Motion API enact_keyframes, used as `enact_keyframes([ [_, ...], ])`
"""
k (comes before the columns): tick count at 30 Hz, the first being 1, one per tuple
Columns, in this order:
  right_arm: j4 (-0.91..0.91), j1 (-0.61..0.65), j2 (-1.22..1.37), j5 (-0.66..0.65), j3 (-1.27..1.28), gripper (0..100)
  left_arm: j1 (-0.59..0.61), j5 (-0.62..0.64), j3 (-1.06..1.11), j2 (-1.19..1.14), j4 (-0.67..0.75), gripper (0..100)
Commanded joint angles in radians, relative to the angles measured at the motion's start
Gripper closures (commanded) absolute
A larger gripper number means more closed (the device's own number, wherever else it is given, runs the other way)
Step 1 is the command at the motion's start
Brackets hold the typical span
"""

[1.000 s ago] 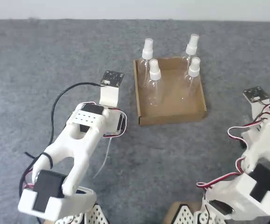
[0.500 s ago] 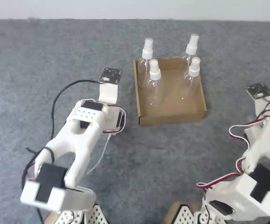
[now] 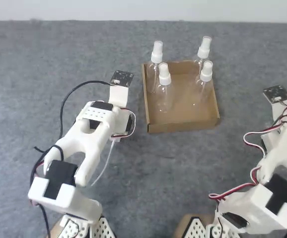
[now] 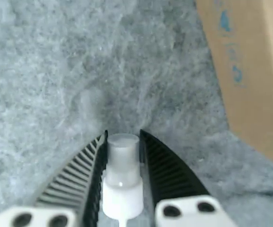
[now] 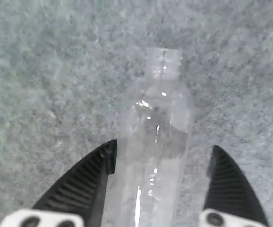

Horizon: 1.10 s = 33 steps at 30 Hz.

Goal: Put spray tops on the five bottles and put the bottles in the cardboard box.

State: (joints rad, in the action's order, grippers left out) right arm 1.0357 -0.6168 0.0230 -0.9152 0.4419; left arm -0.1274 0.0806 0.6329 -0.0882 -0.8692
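Left arm (image 3: pixel 91 139) nudged toward box (image 3: pixel 183 124), my left tool (image 4: pixel 122 135) gripping the spray top (image 4: pixel 122 170); right tool (image 5: pixel 164 147) open around bare bottle (image 5: pixel 157 94), so capping looks next.

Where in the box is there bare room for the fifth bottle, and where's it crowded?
The cardboard box is bare in its near half, between front wall and the four capped bottles. Its far half is crowded. The carpet left of the box is taken up by the left arm.

The tabletop (image 3: pixel 39 54) has a grey, felt-like surface with a mottled, fuzzy nap that reaches every edge but the top in the high view. A strip of plain pale wall (image 3: pixel 84 9) runs along its far side. The light is soft and even, with only faint shadows.
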Motion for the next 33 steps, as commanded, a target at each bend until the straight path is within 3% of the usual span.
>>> enact_keyframes([
  [1,0.093,0.002,-0.008,-0.012,-0.114,69.4,0.003,-0.008,-0.045,0.132,-0.075,99],
  [11,0.222,0.119,-0.005,-0.012,-0.255,69.0,0.003,-0.006,0.151,0.466,-0.097,99],
  [17,0.228,0.165,0.059,-0.009,-0.258,69.2,0.003,-0.008,0.183,0.494,-0.097,99],
  [25,0.232,0.116,0.266,-0.006,-0.416,69.3,0.003,-0.008,0.186,0.493,-0.097,99],
  [33,0.232,0.105,0.384,0.034,-0.486,89.6,0.003,-0.008,0.186,0.493,-0.095,99],
])
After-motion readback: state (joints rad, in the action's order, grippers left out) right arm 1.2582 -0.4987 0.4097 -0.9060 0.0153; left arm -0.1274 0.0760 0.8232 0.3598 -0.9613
